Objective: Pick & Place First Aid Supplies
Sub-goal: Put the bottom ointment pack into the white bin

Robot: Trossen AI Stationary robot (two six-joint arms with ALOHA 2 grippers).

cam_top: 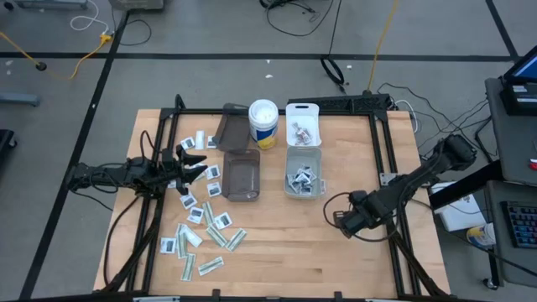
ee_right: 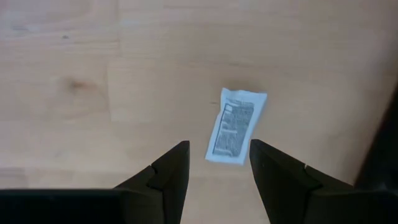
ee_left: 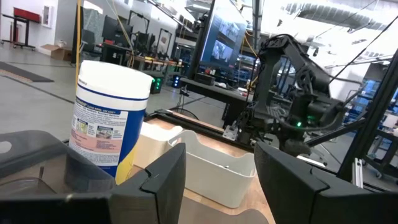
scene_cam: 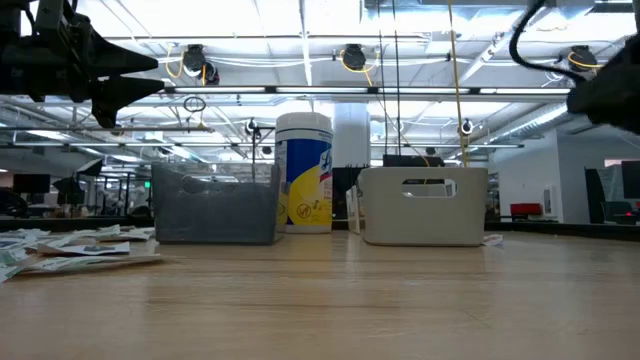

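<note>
Right wrist view alone gives me a packet [ee_right: 237, 126] on the tabletop [ee_right: 93, 74]; right hand [ee_right: 219, 163] spread, empty above it.

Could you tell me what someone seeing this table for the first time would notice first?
Probably the scatter of small packets across the table's left half, with the left gripper hanging open above them beside the smoky bin. Next comes the white and blue canister standing at the back between that bin and the white bins, which already hold a few packets. The right gripper hangs open over a lone packet on bare wood.
</note>
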